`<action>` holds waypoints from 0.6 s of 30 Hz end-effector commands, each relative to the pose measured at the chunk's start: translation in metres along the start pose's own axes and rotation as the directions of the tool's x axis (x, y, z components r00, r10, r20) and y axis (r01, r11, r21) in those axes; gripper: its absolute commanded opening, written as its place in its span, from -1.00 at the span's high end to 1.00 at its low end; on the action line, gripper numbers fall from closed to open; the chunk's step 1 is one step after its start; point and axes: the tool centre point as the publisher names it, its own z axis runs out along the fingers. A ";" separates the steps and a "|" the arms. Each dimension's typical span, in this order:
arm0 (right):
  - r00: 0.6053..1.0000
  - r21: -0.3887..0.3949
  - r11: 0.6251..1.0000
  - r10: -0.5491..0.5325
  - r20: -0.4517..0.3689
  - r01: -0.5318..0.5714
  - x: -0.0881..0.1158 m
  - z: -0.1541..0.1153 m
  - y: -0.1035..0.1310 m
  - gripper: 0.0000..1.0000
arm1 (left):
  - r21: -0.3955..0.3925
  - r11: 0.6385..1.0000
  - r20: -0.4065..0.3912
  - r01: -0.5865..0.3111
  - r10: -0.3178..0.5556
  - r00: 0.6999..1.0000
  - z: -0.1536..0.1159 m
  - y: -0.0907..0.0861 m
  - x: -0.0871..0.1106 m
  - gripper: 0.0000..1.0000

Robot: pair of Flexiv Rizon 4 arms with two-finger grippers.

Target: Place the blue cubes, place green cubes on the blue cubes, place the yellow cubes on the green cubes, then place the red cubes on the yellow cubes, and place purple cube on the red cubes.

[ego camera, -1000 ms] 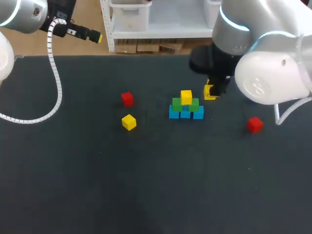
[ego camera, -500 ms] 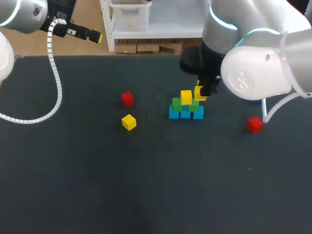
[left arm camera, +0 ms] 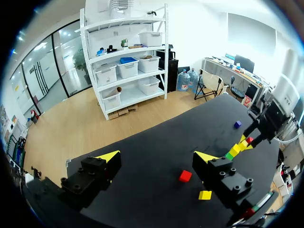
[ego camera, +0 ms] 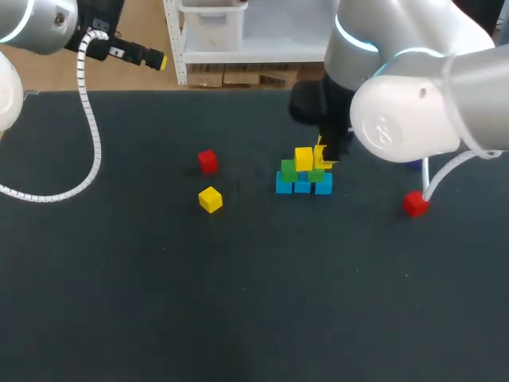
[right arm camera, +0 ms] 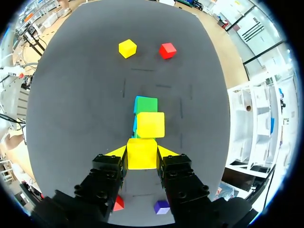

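Observation:
Three blue cubes (ego camera: 302, 187) stand in a row with two green cubes (ego camera: 289, 169) on them and one yellow cube (ego camera: 303, 158) on the greens. My right gripper (ego camera: 322, 155) is shut on a second yellow cube (right arm camera: 141, 153), held just above the stack's right end, beside the stacked yellow cube (right arm camera: 150, 124). A loose yellow cube (ego camera: 210, 199) and a red cube (ego camera: 207, 161) lie left of the stack. Another red cube (ego camera: 414, 204) lies to its right. The purple cube (right arm camera: 162, 207) sits to the right of my right gripper. My left gripper (left arm camera: 159, 156) is open and empty, high at the far left.
The stack (left arm camera: 236, 149) shows far ahead of my left gripper, with the loose red cube (left arm camera: 185, 176) and yellow cube (left arm camera: 205, 194) nearer. My right arm's bulky body (ego camera: 406, 119) hangs over the table's right side. The black table (ego camera: 238, 302) stretches wide in front.
My right gripper has carried the yellow cube leftward from beside the stack to just over its right end. The left arm and loose cubes have not moved.

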 end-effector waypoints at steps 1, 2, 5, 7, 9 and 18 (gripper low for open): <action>1.000 -0.007 1.000 0.000 0.001 0.000 -0.001 0.001 -0.003 1.00 | -0.001 1.000 0.001 0.000 0.000 1.000 0.001 0.000 0.000 -1.00; 1.000 -0.007 1.000 0.000 0.001 0.000 -0.001 0.002 -0.003 1.00 | -0.001 1.000 0.001 0.000 0.000 1.000 0.001 0.000 0.000 -1.00; 1.000 -0.008 1.000 0.000 0.000 0.000 -0.001 0.002 -0.003 1.00 | -0.001 1.000 0.001 0.000 0.000 1.000 0.001 0.000 0.000 -1.00; 1.000 -0.008 1.000 -0.001 0.001 0.001 -0.001 0.003 -0.004 1.00 | -0.001 1.000 0.001 0.000 0.000 1.000 0.001 0.000 0.000 -1.00; 1.000 -0.008 1.000 -0.002 0.003 0.002 -0.002 0.003 -0.005 1.00 | -0.001 1.000 0.001 0.000 0.000 1.000 0.001 0.000 0.000 -1.00; 1.000 -0.015 1.000 0.000 -0.003 0.000 -0.002 0.008 -0.007 1.00 | -0.001 1.000 0.001 0.000 0.000 1.000 0.001 0.000 0.000 -1.00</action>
